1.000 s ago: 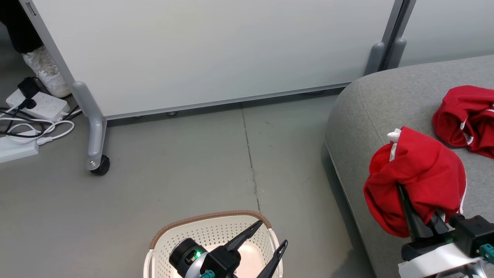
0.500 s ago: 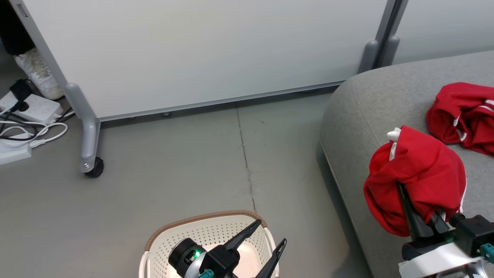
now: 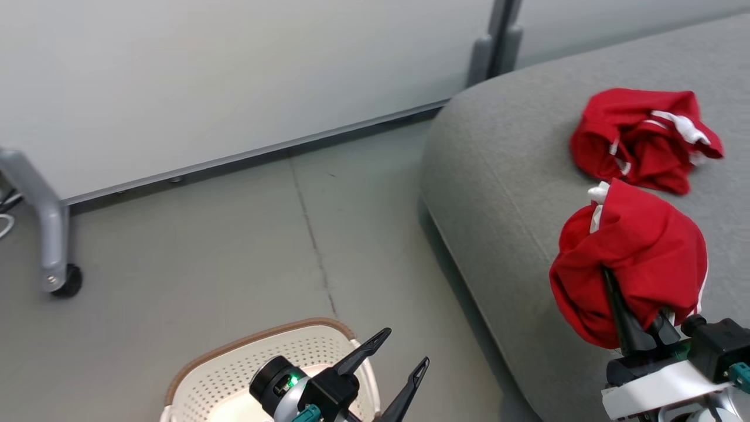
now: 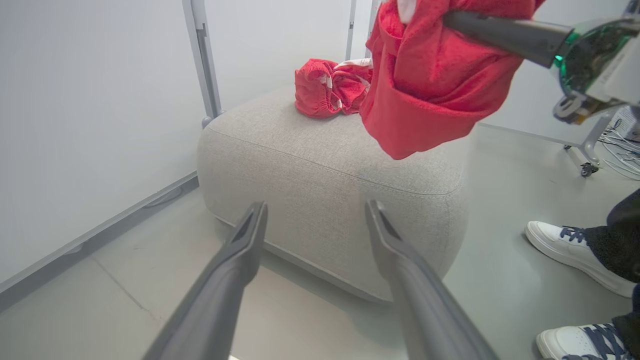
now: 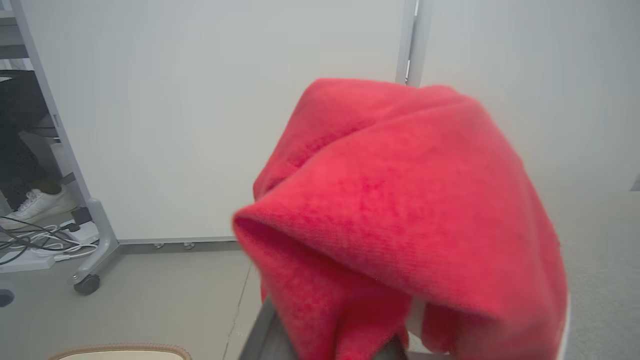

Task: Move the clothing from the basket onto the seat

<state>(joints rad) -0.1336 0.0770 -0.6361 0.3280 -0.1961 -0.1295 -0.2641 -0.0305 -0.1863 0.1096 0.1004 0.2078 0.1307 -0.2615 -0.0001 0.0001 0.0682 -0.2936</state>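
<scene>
A bright red piece of clothing (image 3: 633, 258) hangs bunched over my right gripper (image 3: 636, 319), which is shut on it above the front edge of the grey seat (image 3: 510, 176). The cloth hides the fingertips. In the right wrist view this clothing (image 5: 400, 215) covers the fingers. Another red garment (image 3: 638, 140) lies crumpled further back on the seat. My left gripper (image 3: 405, 346) is open and holds nothing, above the right rim of the cream basket (image 3: 234, 363). In the left wrist view its fingers (image 4: 250, 235) point at the seat (image 4: 320, 165), with the held clothing (image 4: 430, 85) above.
A white partition on a grey wheeled foot (image 3: 55, 246) runs behind the grey floor. A person's white shoes (image 4: 565, 245) stand beside the seat. Cables and power strips (image 5: 30, 240) lie near the partition foot, with another white shoe (image 5: 35, 205) behind them.
The head camera has turned right, so the whole picture shifted left and more of the seat shows. Both grippers and the held clothing keep their places in the view.
</scene>
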